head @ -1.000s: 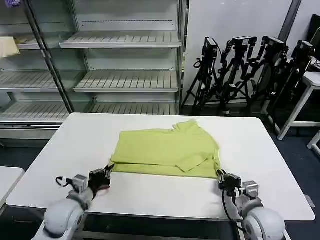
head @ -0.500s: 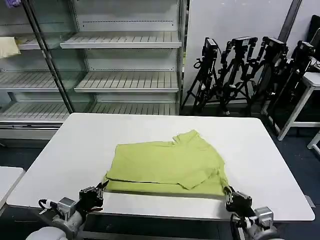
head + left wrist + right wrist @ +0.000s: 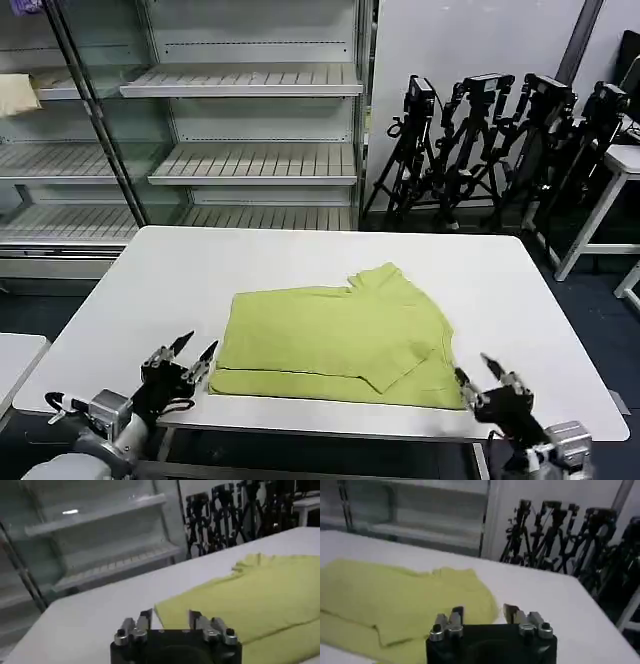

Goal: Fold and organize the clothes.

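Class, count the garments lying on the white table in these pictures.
1: a yellow-green T-shirt, folded, on the table toward its near edge, between the open left gripper and open right gripper.

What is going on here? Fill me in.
A two-armed robot is folding a lime yellow-green cotton T-shirt on a white rectangular table. The shirt lies folded into a rough rectangle near the table's front edge. The left end effector is open just off the shirt's near-left corner; the right end effector is open off its near-right corner. Neither is holding the fabric right now.
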Robot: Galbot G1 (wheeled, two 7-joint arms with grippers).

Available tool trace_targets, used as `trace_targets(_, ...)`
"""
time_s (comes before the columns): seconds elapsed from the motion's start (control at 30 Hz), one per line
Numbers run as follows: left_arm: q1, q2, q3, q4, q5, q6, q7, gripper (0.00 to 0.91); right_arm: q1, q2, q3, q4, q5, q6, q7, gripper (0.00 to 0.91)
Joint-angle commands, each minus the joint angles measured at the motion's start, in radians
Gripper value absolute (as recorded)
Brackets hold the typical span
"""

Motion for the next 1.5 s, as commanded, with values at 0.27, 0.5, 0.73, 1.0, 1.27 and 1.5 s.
trace_targets(0.27,-0.494,0.022,0.29,0.396,-0.104,0.008,-0.085,0.907,0.711,0.046,-0.412,-0.479,0.071,-0.019,0.154,0.907)
trace_targets(0.5,-0.618,0.014,0.354,0.564,-0.18,0.009,-0.084,0.907,0.831,0.121,-0.479,-0.68,0.073,-0.02,0.192,0.907)
trace_targets(0.73,-0.693,0.004,0.398,0.691,-0.218,0.01,-0.083,0.907,0.904,0.173,-0.477,-0.88,0.072,-0.021,0.17,0.907)
trace_targets(1.0,-0.692,0.012,0.409,0.739,-0.222,0.012,-0.059,0.907,0.933,0.224,-0.456,-0.987,0.025,-0.02,0.155,0.907)
trace_targets(1.27,-0.685,0.02,0.398,0.747,-0.242,0.011,-0.045,0.907,0.91,0.227,-0.468,-0.976,0.029,-0.022,0.149,0.907)
trace_targets(1.5,-0.679,0.023,0.401,0.751,-0.243,0.011,-0.043,0.02,0.903,0.228,-0.479,-0.978,0.031,-0.024,0.158,0.0)
